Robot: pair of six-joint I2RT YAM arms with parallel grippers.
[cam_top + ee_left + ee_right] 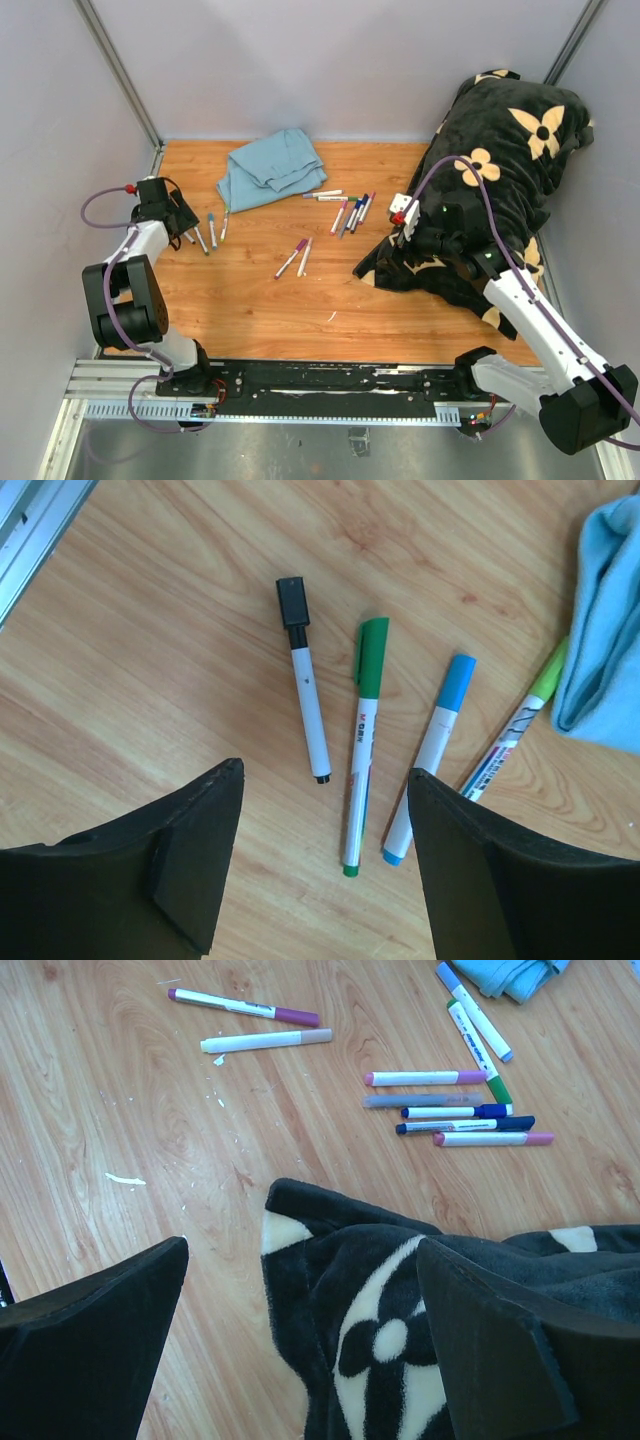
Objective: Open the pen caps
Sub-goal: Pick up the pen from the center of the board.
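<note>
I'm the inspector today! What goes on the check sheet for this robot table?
Surface: wooden table, a few white scraps.
Job's things: pen caps seen close look still on; pens lie in three groups.
Clutter: blue cloth, black flowered blanket.
Grippers: left gripper open above pens; right gripper open above the blanket's edge.
Cables: purple cable on each arm.
Surroundings: grey walls, metal rail in front.
</note>
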